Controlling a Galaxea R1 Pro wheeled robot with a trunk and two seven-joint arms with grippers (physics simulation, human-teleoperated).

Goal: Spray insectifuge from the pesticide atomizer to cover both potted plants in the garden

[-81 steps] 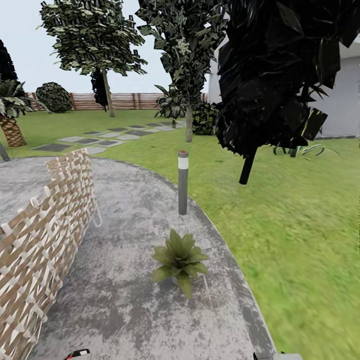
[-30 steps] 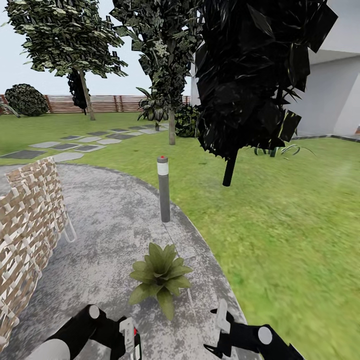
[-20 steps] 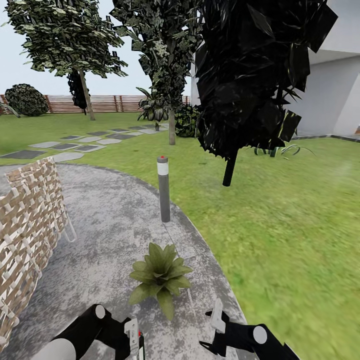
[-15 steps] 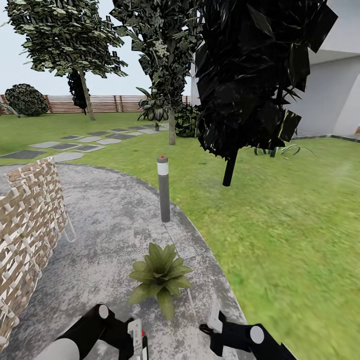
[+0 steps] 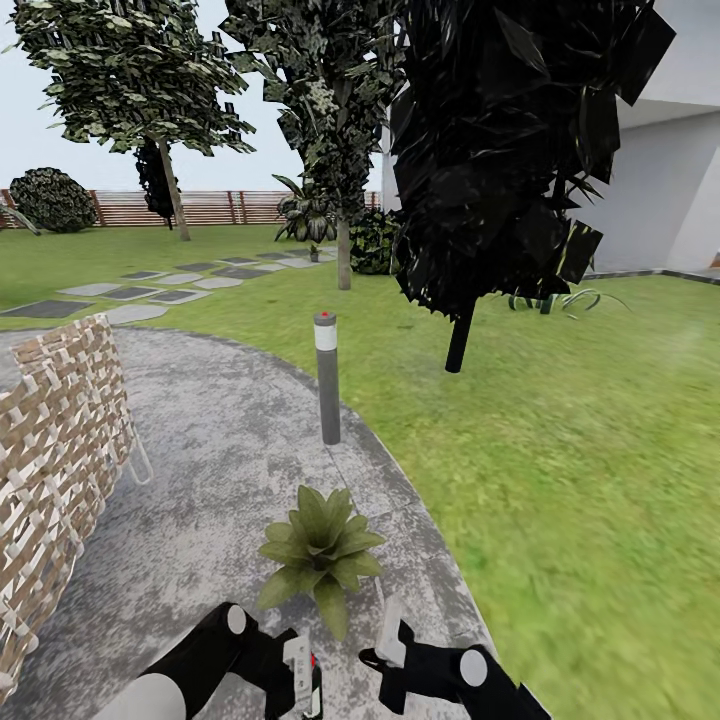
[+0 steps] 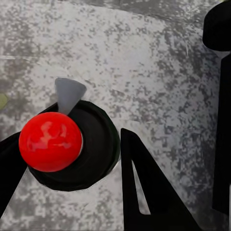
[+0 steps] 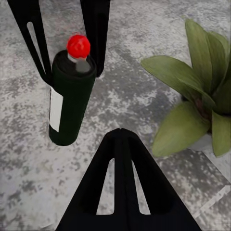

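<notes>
At the bottom of the frame the left gripper [image 5: 305, 680] grasps the pesticide atomizer [image 7: 70, 98] while the right gripper [image 5: 385, 640] is closed and empty, both just below the potted plant [image 5: 320, 555].

Potted plant [image 5: 320, 555] on grey patio [image 5: 220, 440]

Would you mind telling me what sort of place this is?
A simulated home garden, it seems: green lawn, a round grey paved patio, a brown slatted fence and trees beside a white house wall.
</notes>
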